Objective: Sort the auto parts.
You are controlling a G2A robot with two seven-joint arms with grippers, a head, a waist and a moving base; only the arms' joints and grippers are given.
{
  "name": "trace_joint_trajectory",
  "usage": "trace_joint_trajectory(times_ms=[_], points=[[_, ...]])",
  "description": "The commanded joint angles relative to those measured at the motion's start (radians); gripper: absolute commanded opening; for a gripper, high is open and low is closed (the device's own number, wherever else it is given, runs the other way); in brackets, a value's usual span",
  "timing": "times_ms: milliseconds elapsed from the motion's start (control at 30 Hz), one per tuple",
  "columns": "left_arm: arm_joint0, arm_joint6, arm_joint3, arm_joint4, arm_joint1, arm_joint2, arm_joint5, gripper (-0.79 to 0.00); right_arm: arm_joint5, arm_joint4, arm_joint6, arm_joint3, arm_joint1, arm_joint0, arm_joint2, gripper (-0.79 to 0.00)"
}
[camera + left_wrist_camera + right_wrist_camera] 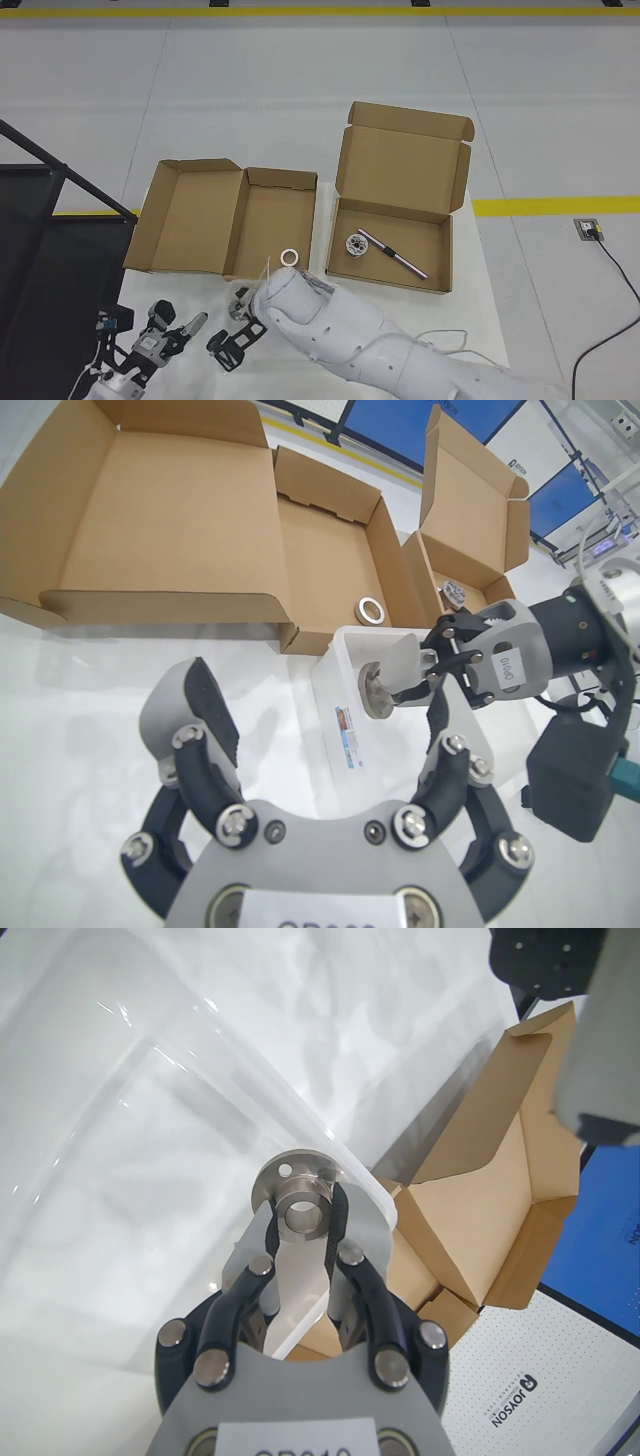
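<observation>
Two open cardboard boxes sit side by side on the white table (pixel 100 725), their lids folded back. The left box (pixel 190 215) has a metal ring (pixel 290 256) on its floor near the front wall. The right box (pixel 425 235) holds a gear (pixel 356 243) and a thin rod (pixel 392 252) lying slantwise just beside it. A clear bin (pixel 390 760) stands on the table just in front of the boxes, near the left box's front corner. The right gripper (pixel 303 1213) is at the bin's rim with its jaws closed narrow on the hub of a flanged metal bushing (pixel 280 1178), one finger on each side, the flange facing away from the wrist. Whether the bushing is inside the bin or just above its edge cannot be told. The left gripper (pixel 320 690) hangs over the table to the left of the bin, its jaws spread wide and holding nothing, pointed toward the bin and the right gripper.
</observation>
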Motion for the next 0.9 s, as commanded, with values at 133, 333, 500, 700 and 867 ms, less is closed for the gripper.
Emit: trace_joint_trajectory(times_ms=[133,333,500,700,867], points=[[0.005,0.028,0.000,-0.076,-0.001,-0.025,-0.017,0.000,-0.003,-0.035,0.030,-0.137,0.062,-0.076,0.086,-0.785],[0.007,0.044,-0.002,-0.175,0.000,-0.081,-0.025,0.000,0.028,-0.045,0.107,-0.252,0.104,-0.160,0.185,-0.785],[0.009,0.020,0.003,-0.271,0.002,-0.128,-0.040,0.000,0.087,0.004,0.208,-0.272,0.109,-0.193,0.274,-0.785],[0.012,-0.020,0.005,-0.310,0.005,-0.157,-0.053,0.000,0.081,0.151,0.274,-0.116,0.065,-0.089,0.310,-0.785],[0.012,-0.022,0.005,-0.309,0.005,-0.157,-0.055,0.000,0.093,0.259,0.261,0.121,0.006,0.052,0.292,-0.785]])
